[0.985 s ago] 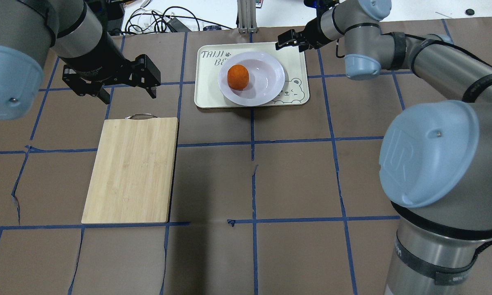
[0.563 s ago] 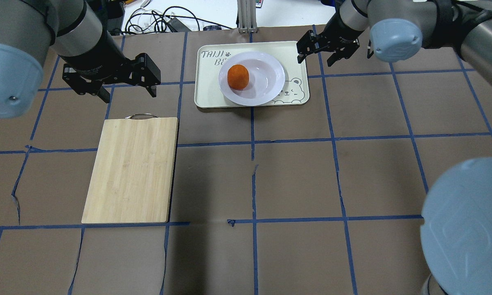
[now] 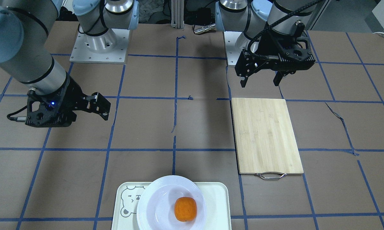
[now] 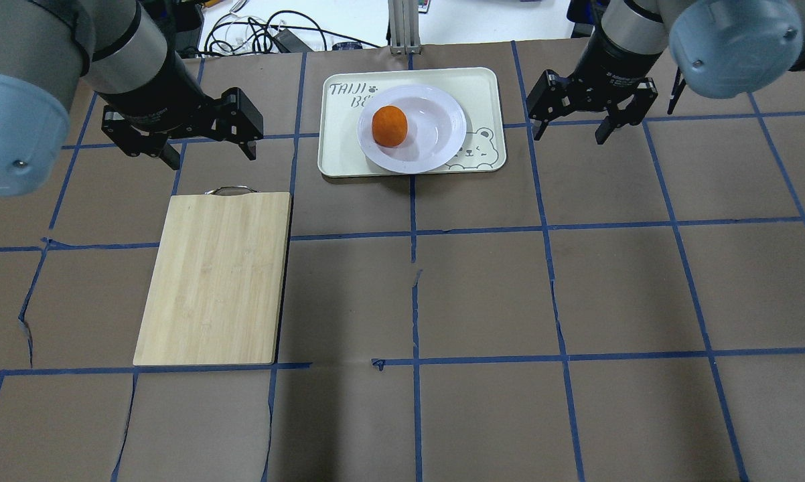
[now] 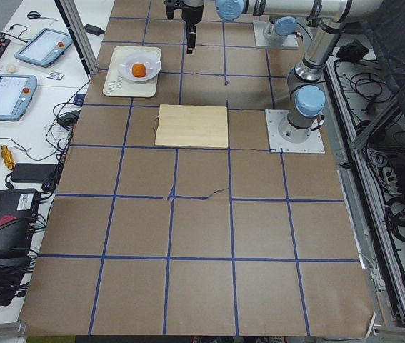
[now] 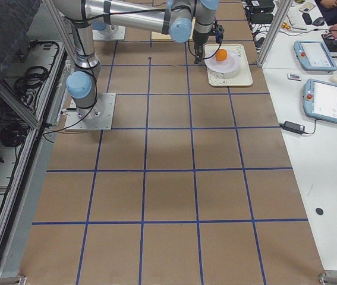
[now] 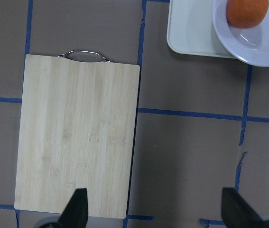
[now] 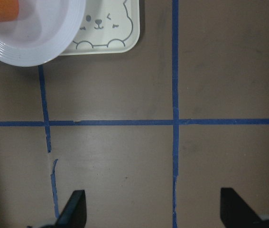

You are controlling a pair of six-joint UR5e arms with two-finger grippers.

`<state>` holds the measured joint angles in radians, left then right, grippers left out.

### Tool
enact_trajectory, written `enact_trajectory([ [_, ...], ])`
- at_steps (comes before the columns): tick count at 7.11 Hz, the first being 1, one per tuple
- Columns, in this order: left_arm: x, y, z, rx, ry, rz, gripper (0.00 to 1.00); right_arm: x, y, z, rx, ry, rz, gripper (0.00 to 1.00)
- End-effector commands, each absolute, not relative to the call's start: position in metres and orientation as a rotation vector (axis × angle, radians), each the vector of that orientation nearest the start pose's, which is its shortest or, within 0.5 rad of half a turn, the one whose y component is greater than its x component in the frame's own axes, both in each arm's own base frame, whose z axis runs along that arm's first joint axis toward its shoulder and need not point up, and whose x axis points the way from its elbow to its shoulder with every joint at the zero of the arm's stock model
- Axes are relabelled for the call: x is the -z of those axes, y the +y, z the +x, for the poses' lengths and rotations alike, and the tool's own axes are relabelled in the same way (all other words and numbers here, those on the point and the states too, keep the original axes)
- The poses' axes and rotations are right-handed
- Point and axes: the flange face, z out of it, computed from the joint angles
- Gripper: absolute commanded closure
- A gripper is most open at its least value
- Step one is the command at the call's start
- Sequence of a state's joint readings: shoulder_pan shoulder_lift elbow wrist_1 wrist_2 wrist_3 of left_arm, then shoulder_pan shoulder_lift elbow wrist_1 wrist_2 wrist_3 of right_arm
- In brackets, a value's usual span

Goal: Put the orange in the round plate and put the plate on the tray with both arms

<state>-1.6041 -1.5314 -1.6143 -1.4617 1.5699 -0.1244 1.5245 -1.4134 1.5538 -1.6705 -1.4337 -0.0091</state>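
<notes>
Where blue tape grids the brown table, the tray sits.

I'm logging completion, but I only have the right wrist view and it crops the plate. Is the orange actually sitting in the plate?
Observer: Yes, the orange sits inside the round plate, off its centre.
Operator: Is the left gripper holding anything?
Observer: No, the left gripper is open and empty, above the table.
Operator: Anything else out there?
Observer: A wooden cutting board, nothing on it, lies near the left gripper.
</notes>
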Motion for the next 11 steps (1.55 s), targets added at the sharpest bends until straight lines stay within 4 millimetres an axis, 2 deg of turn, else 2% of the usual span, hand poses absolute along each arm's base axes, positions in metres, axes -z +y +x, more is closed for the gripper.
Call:
enact_trajectory([
  [1, -0.497, -0.480, -0.150, 0.166, 3.141, -0.140, 0.00, -0.449, -0.519, 0.116, -0.071, 3.055, 0.104, 0.00],
  [3, -0.497, -0.480, -0.150, 0.166, 3.142, -0.142, 0.00, -0.453, -0.511, 0.112, -0.106, 3.101, 0.107, 0.00],
  [11, -0.498, -0.480, -0.150, 0.169, 3.142, -0.142, 0.00, -0.460, -0.505, 0.113, -0.110, 3.089, 0.107, 0.00],
])
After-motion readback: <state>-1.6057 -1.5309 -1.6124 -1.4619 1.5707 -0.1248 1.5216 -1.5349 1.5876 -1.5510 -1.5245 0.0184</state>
